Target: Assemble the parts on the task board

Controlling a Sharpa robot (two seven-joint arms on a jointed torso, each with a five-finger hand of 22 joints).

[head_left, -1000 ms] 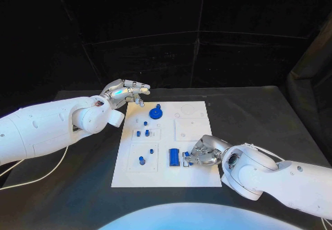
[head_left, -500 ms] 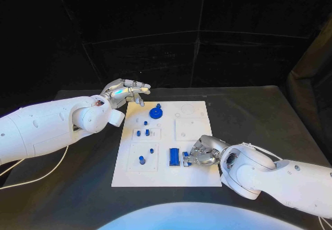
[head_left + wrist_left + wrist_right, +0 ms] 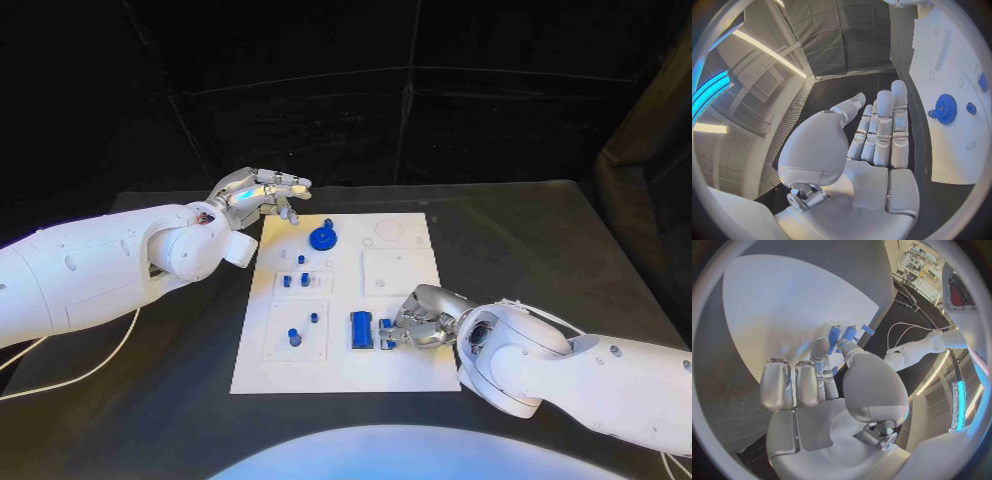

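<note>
board [image 3: 408, 370]: flat white plate | gear [image 3: 325, 238]: blue, toothed, far edge | left hand [image 3: 261, 193]: empty, fingers apart | right hand [image 3: 420, 318]: pinching small blue part [image 3: 387, 329], mostly hidden

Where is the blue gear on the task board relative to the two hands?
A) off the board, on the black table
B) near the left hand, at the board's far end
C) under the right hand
B: the blue gear sits on the task board at its far end, close to the left hand; the right hand is at the near end.
</note>
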